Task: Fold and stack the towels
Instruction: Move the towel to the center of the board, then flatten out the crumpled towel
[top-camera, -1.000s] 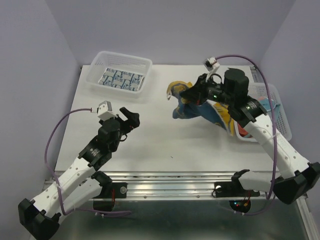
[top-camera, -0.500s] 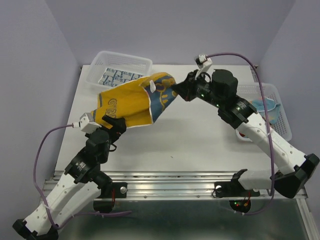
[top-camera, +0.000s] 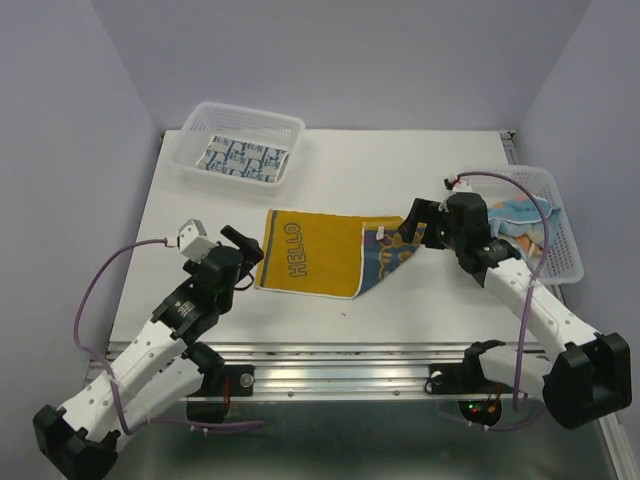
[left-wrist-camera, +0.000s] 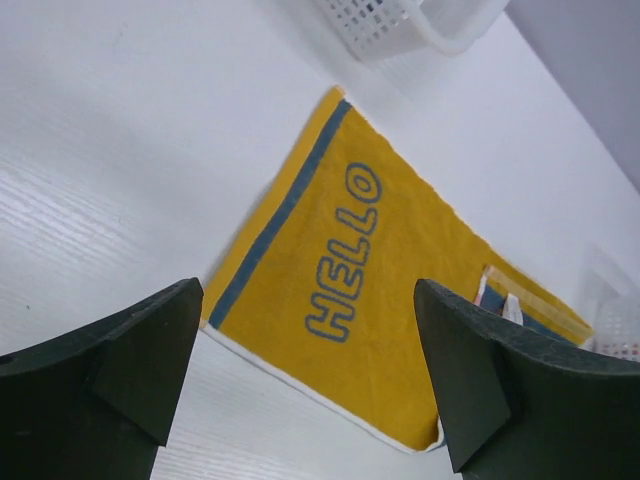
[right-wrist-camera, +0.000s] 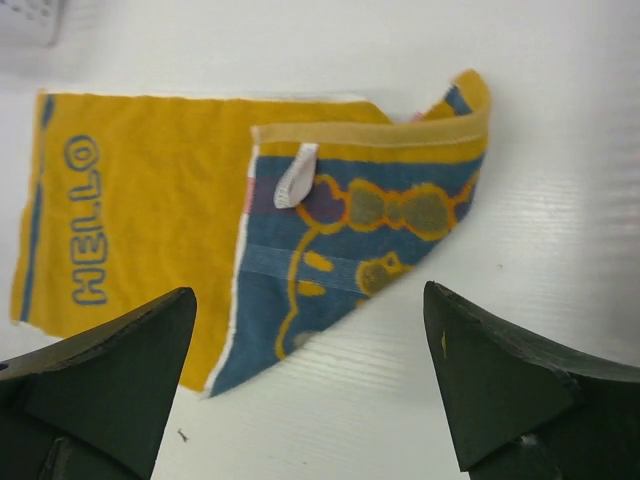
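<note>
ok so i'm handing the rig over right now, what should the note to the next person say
Left gripper: open, empty, by the yellow towel's left edge.
Right gripper: open, empty, by its right end.
Yellow towel: spread on the table, HELLO up, right end flipped over showing blue.
Blue-and-white towel: lying in the far-left basket.
Other towels: in the right basket.
Done: yellow towel laid out.
Left: flatten the flipped end, fold, stack, then the rest.
</note>
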